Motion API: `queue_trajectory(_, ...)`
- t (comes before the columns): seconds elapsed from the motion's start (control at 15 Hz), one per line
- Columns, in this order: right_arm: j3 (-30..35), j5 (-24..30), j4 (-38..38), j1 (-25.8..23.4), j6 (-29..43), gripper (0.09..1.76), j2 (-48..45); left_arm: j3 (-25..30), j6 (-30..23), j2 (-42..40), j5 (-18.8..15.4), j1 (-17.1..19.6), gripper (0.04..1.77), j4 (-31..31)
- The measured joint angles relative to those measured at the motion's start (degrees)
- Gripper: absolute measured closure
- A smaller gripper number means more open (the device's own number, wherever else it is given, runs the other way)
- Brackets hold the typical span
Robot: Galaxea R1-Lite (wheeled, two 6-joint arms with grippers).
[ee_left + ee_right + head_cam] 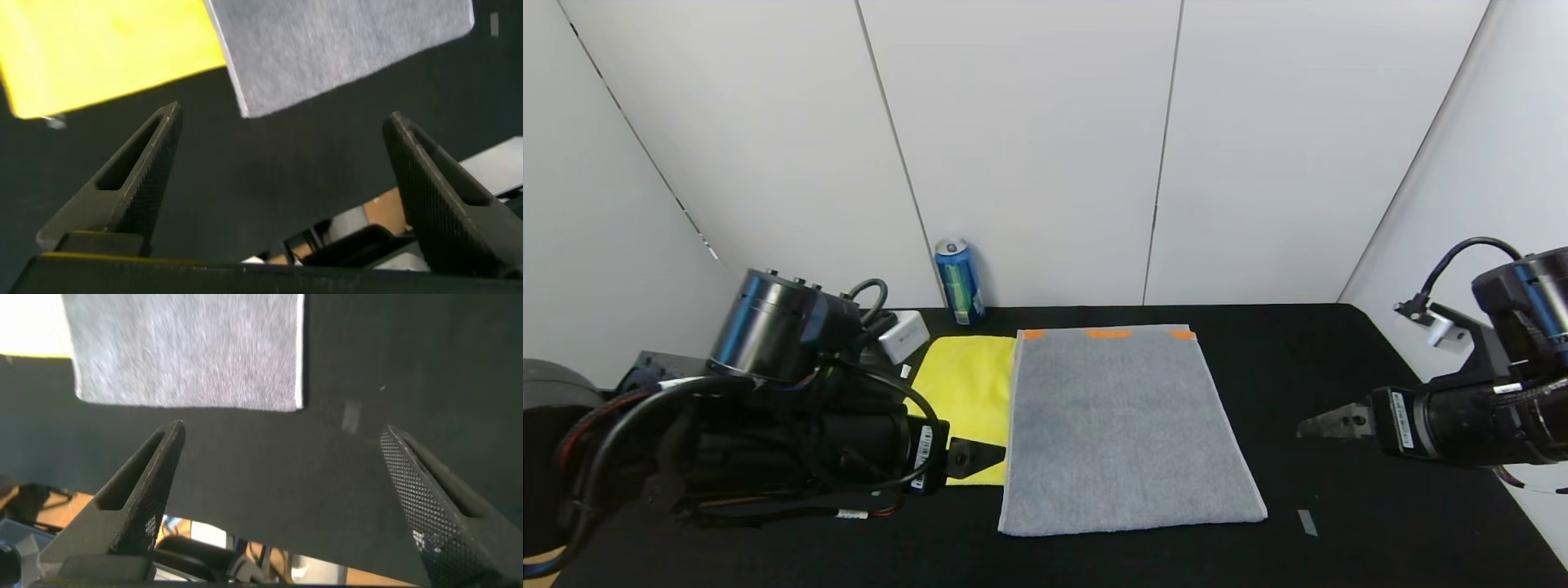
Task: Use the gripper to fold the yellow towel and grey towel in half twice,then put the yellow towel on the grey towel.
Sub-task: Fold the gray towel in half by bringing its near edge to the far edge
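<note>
The grey towel (1123, 429) lies spread flat in the middle of the black table, its orange patches along the far edge. It also shows in the left wrist view (335, 45) and the right wrist view (184, 347). The yellow towel (968, 392) lies flat to its left, its right edge tucked under the grey towel; it shows in the left wrist view too (106, 53). My left gripper (980, 457) hovers open and empty over the yellow towel's near edge. My right gripper (1327, 422) hovers open and empty to the right of the grey towel.
A blue can (958, 281) stands at the back wall, left of centre. A small white camera sits on my left arm. A grey tape mark (1307, 522) sits near the front right. White walls close in the table.
</note>
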Motion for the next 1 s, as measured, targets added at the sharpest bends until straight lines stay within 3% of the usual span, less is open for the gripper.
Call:
queue_trajectory(0.2, 0.1, 0.0, -1.6, 1.0, 0.9, 0.14, 3.9, 0.3, -2.3, 3.9, -4.7, -0.1, 0.09, -2.1)
queue_trajectory(1.0, 2.0, 0.1, -10.1, 3.2, 4.2, 0.14, 12.2, 3.6, -3.1, 15.2, -5.7, 0.5, 0.09, -8.7)
